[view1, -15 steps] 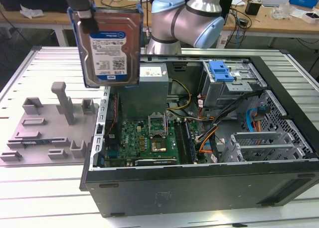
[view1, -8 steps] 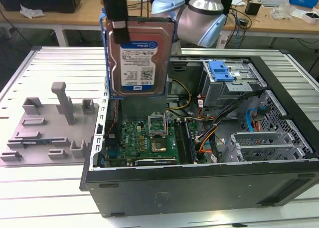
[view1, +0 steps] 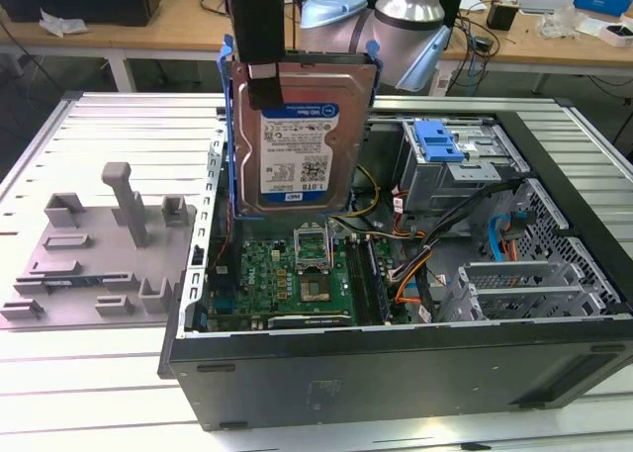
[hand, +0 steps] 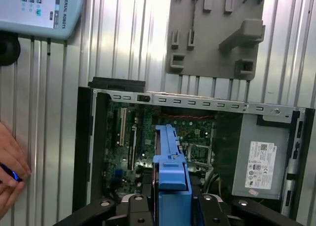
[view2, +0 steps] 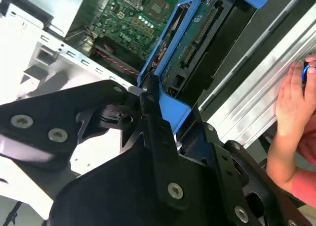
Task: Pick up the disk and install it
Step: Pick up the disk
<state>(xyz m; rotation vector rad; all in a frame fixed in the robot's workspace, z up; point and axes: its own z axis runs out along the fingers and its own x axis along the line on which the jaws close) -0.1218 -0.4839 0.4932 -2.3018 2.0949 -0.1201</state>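
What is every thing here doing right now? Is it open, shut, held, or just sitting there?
Disk: held upright in the air over the case, not installed.
Gripper: jaws shut on the disk's blue bracket.
Case: lying flat on the table, open on top.
Hand: on the table beside the case.

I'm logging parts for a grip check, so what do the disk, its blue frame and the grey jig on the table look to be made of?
Disk: metal casing, it seems, with a dull silver sheen around a paper-like label.
Blue frame: likely moulded plastic, even colour, slight gloss.
Grey jig: probably plastic, flat matte grey; the look leaves it open.
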